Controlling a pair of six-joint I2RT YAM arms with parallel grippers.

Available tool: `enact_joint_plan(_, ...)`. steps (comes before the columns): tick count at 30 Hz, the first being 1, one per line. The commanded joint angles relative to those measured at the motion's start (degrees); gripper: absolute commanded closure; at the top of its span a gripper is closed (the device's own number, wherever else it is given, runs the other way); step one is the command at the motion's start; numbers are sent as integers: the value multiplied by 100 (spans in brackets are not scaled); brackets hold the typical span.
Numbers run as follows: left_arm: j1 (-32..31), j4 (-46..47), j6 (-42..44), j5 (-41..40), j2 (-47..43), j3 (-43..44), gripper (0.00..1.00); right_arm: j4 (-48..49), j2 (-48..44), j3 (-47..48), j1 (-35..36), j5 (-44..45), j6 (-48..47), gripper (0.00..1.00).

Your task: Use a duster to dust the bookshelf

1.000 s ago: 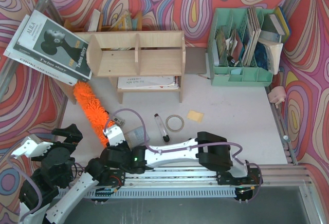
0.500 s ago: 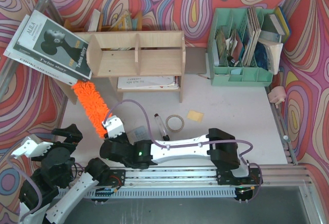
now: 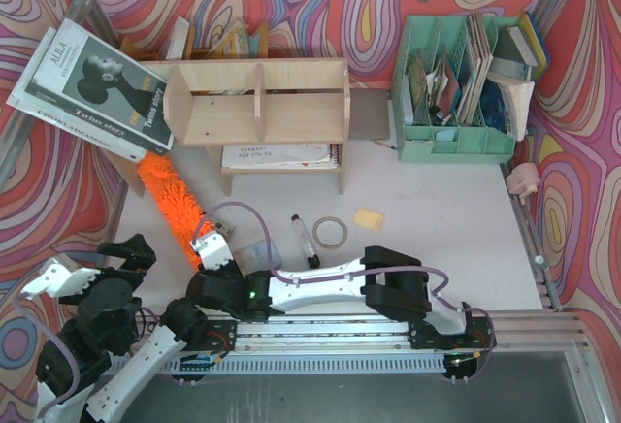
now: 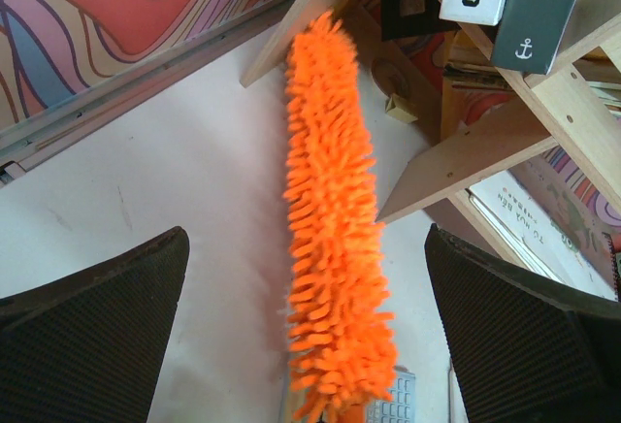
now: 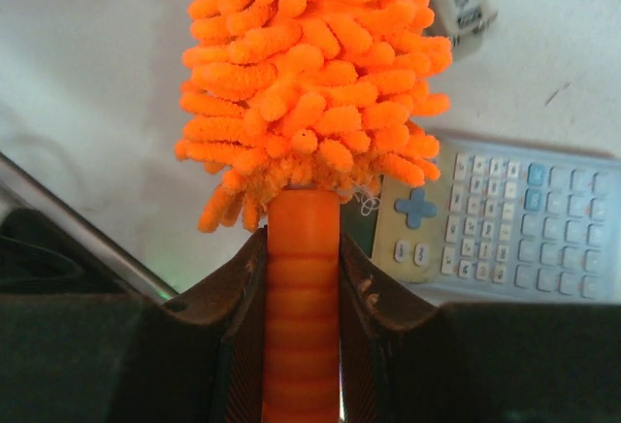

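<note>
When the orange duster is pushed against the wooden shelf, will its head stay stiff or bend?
The duster head is shaggy soft strands, so it probably squashes and bends on the bookshelf. Such fluff is likely light. The ribbed handle between the right fingers seems unlikely to slip.

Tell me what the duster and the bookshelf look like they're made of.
The duster: head looks like orange chenille microfibre, from its shaggy, stubby strands; the handle seems ribbed plastic with a slight sheen. The bookshelf: pale unpainted wood, probably plywood, matte, with faint grain showing.
</note>
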Motion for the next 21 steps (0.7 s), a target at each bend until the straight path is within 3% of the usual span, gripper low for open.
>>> enact_joint_plan(1,-18,-62,-23,-146,-86,-46,2,-80,75,315,-82,-2,38,100)
enact_joint_plan(12,-16,-67,-23,-145,-70,-46,2,700,-678,572,-100,457,-788,100)
enact_joint_plan(21,-16,-71,-39,-144,-86,-37,2,433,-317,425,-106,173,-408,100)
